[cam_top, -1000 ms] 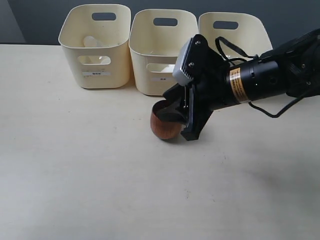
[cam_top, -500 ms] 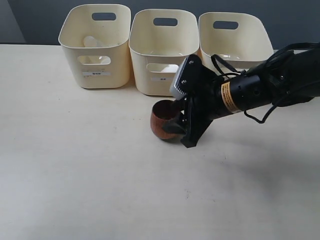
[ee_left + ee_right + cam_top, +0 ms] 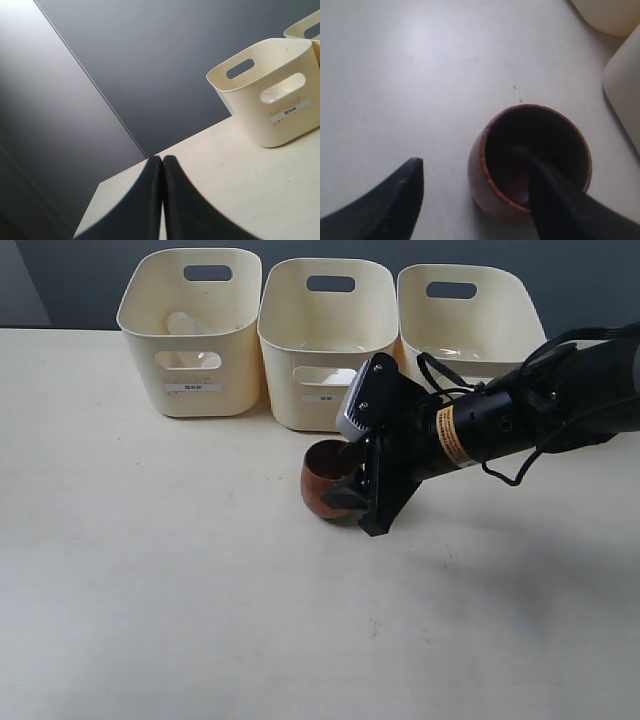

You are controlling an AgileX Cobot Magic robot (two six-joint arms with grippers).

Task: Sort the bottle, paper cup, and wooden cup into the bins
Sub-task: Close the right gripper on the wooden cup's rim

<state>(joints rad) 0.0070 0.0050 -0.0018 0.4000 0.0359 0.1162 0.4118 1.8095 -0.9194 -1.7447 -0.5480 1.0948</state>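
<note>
On the table, right tool [image 3: 475,192] spread wide, straddling wooden cup [image 3: 530,160] wall, left tool [image 3: 161,200] closed.

We saw three bins in a row at the table's [image 3: 150,590] back: left bin [image 3: 192,335], middle bin [image 3: 325,345], right bin [image 3: 470,320], sides nearly touching. The bottle [image 3: 183,325] lay inside the left bin. The wooden cup [image 3: 325,483] stood upright on the table just in front of the middle bin. The right gripper [image 3: 350,485] reached in from the right, one finger [image 3: 555,200] inside the cup, the other [image 3: 390,205] outside it, apart from its wall. The left gripper [image 3: 161,200] sat at the table's far left, well apart from the left bin.
</note>
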